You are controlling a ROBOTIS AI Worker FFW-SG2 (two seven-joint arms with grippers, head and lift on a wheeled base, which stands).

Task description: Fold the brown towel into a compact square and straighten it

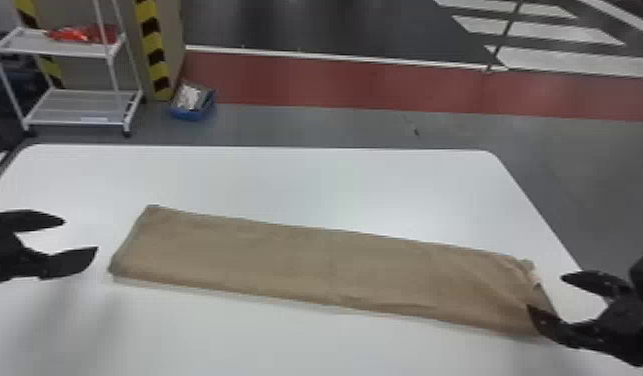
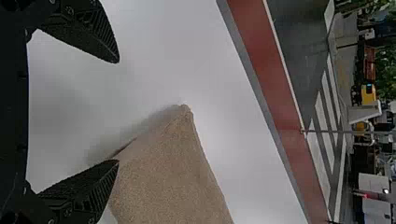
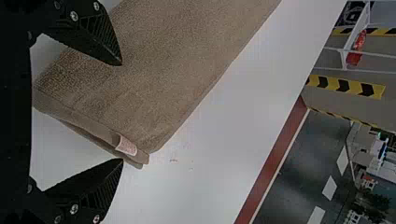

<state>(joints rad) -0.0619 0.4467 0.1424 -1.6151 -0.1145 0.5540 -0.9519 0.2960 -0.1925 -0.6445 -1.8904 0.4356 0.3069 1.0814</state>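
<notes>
1. Brown towel (image 1: 310, 265) lies on the white table (image 1: 310, 185) as a long flat strip, a little slanted, with its left end farther from the robot than its right end. I judge that the lengthwise folding is done, and that the strip must now become short.

2. Left gripper (image 1: 81, 235) is just beyond the left end of the towel. Its jaws stand wide and nothing is between them.

3. Right gripper (image 1: 545, 291) is at the right end, with jaws also wide and holding nothing. In the head view one finger overlaps the near corner; whether it touches the cloth, I cannot tell.

4. At this right end, near the label (image 3: 126, 145), the layers part a little and the cloth has some wrinkles. It is better to take all layers together there; if only the upper one is caught, the fold will probably open.

5. For a good fold, I would grip low, close to the table, lift only slightly, and carry the end inward along the strip, so that the long edges stay in line.

6. The cloth looks soft, so a quick pull could drag the whole strip. After each fold, a gentle press and small pushes at the corners should make the square straight.
</notes>
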